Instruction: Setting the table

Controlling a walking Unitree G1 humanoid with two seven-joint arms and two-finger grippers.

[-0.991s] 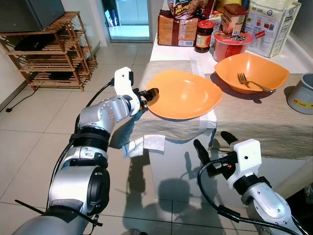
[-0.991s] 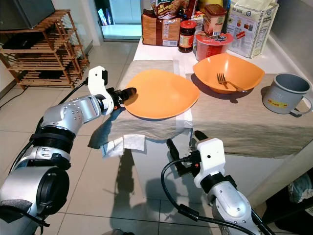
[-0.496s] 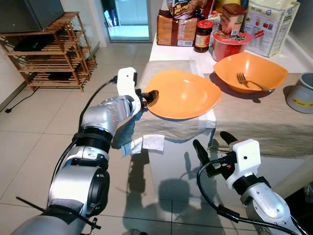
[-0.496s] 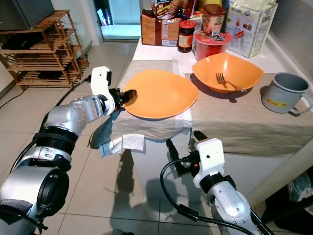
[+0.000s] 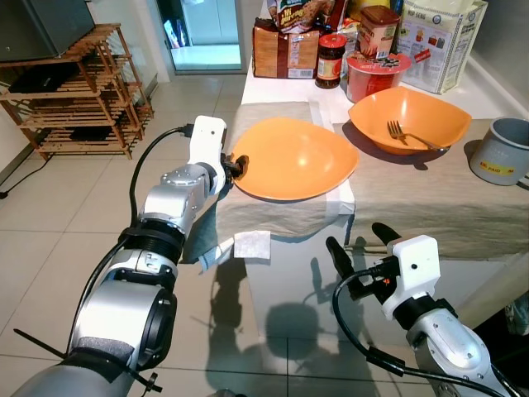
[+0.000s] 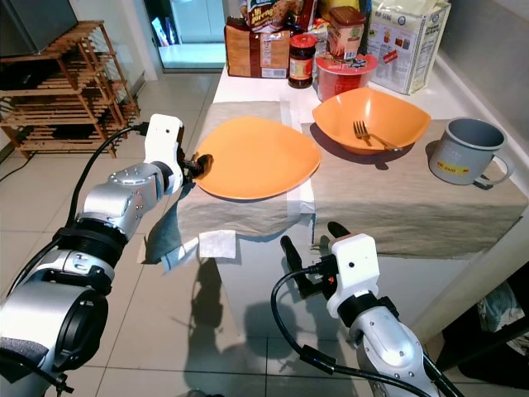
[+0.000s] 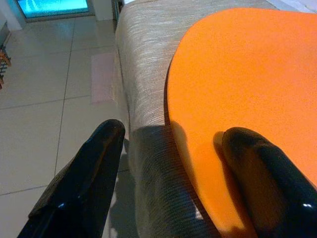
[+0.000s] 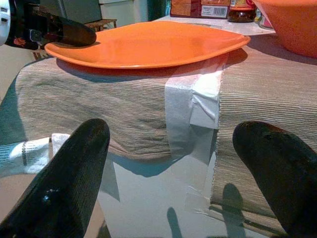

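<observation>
Looking down at the table edge, we've got our left gripper [image 5: 235, 168] up at the near-left rim of the orange plate [image 5: 293, 157], and from the left wrist view the two fingers [image 7: 262, 188] are spread apart, one sitting over the plate's surface and the other hanging off past the edge of the cloth, so nothing is pinched between them. That plate lies flat on the beige table runner [image 5: 413, 198], close to the table's left end, with a strip of white tape [image 8: 183, 106] running down the cloth's overhang just below it. Behind and to the right of it sits the orange bowl [image 6: 372, 120] with a fork [image 6: 368, 136] lying inside, and further right a grey mug [image 6: 463, 153] stands upright on the same cloth. Our right gripper [image 5: 359, 244] is held out in front of the table, at about table-top height, fingers wide apart and holding nothing. At the back of the table there's a cluster of food packs and jars [image 5: 331, 50], with a red tub [image 5: 376, 74] touching the bowl's far side as far as we can tell. Off to the left a wooden rack [image 5: 70, 99] stands on the tiled floor [image 5: 50, 240].
</observation>
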